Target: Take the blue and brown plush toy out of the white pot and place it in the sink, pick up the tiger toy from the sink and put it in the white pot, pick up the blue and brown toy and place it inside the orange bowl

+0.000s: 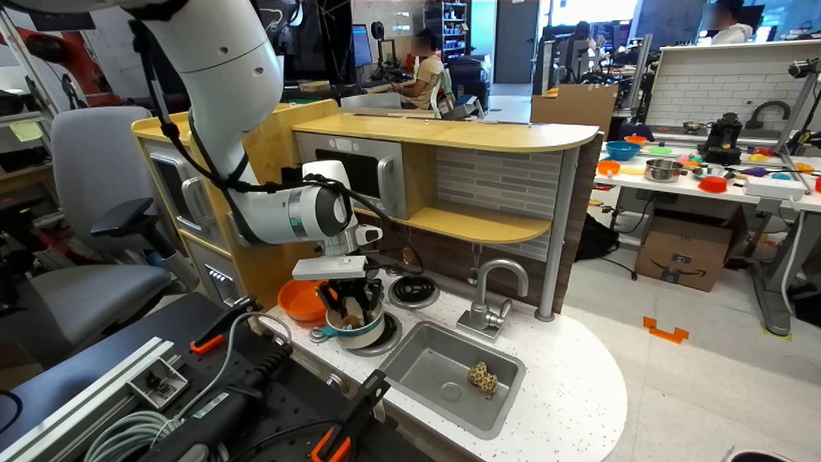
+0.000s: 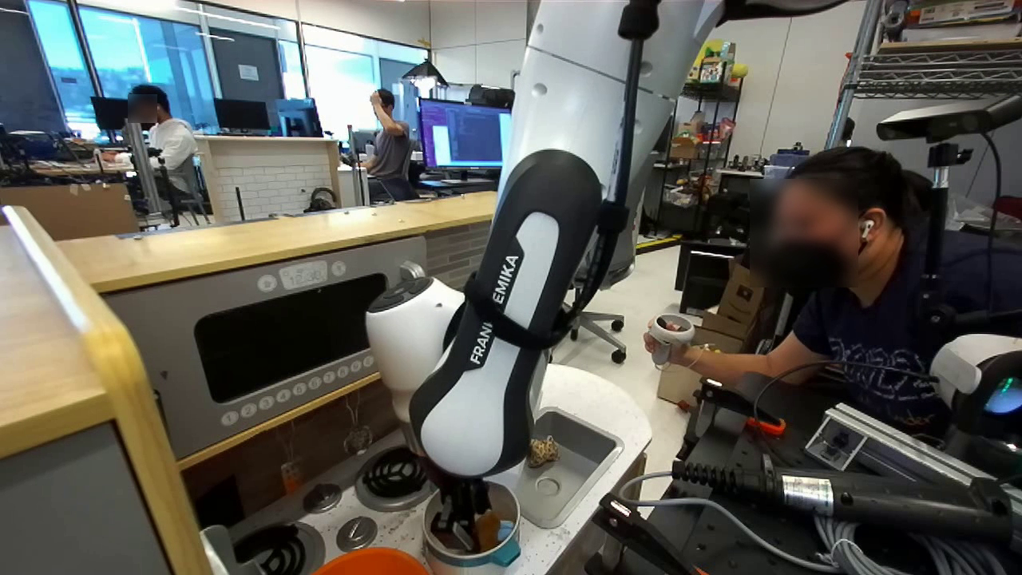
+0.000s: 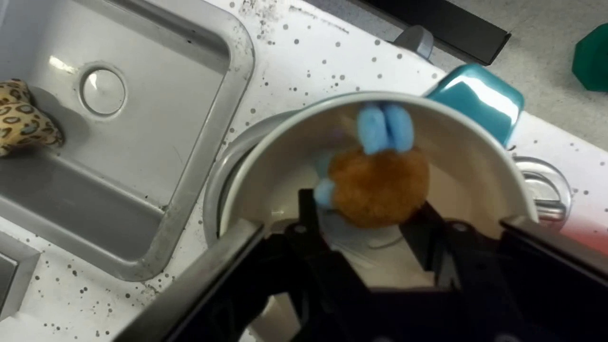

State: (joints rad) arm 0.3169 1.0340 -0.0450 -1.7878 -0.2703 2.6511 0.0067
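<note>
My gripper [image 1: 354, 309] points down into the white pot [image 1: 364, 340]. In the wrist view its fingers [image 3: 363, 203] are spread, one on each side of the light blue and brown plush toy [image 3: 380, 187]. The left fingertip is close to a blue paw. I cannot tell whether the fingers press on the toy. In both exterior views the toy shows low inside the pot [image 2: 459, 561]. The spotted tiger toy [image 1: 482, 380] lies on the floor of the grey sink [image 1: 442, 362]; it also shows in the wrist view [image 3: 23, 121]. The orange bowl [image 1: 300, 299] stands beside the pot.
The pot stands on a stove ring [image 1: 385, 343] with its teal handle [image 3: 482, 99] toward the front edge. A grey tap [image 1: 481, 301] rises behind the sink. The yellow shelf [image 1: 481, 221] and toy oven [image 2: 291, 335] stand behind the counter.
</note>
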